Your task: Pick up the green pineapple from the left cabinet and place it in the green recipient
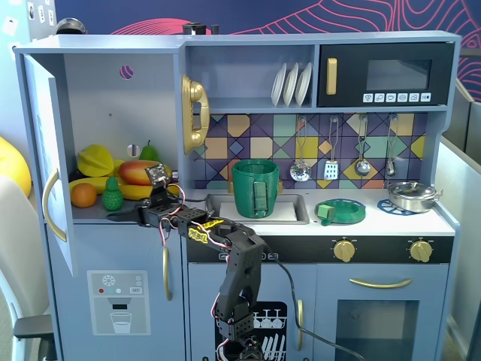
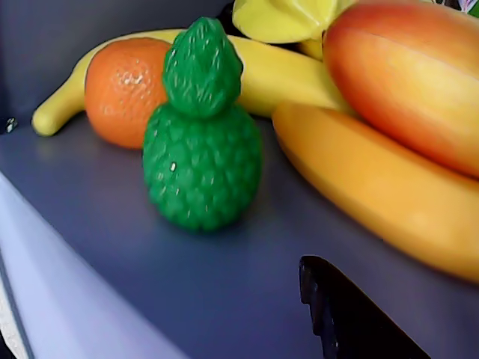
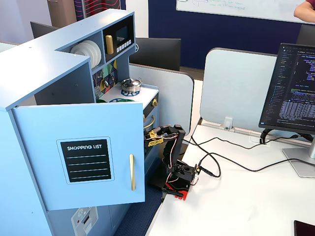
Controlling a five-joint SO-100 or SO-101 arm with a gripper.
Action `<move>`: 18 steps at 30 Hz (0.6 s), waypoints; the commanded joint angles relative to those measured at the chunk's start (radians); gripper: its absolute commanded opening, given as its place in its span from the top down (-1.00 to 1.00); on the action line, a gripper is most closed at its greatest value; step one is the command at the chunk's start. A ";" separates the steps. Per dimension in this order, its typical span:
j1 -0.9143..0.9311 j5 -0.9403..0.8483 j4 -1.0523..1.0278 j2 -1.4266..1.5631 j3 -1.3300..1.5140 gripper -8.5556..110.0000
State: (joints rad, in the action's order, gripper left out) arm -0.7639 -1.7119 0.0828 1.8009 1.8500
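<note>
On the cabinet (image 1: 98,90) shelf, the pineapple (image 2: 200,149) stands upright, crown up, close to the orange (image 2: 120,90) on its left and just in front of the mango (image 2: 374,202). We see it ahead and up-left of our fingers (image 1: 124,216) in the wrist view, well apart from them. The fingers are spread. The green pot (image 1: 255,188) waits in the sink.

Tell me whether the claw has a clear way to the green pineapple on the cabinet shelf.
Probably yes. The green pineapple stands upright at the shelf front, with bare shelf between it and the claw. The orange sits close on its left and a banana beside it, so the grip may be tight.
</note>
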 commanded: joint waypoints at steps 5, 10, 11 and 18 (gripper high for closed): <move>0.009 0.005 0.061 -0.129 -0.218 0.02; 0.011 -0.003 0.064 -0.193 -0.290 0.01; 0.011 -0.003 0.066 -0.204 -0.302 0.02; 0.005 -0.006 0.083 -0.281 -0.383 0.02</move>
State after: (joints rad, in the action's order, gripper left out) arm -0.7639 -1.7119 0.1089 1.5217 1.5677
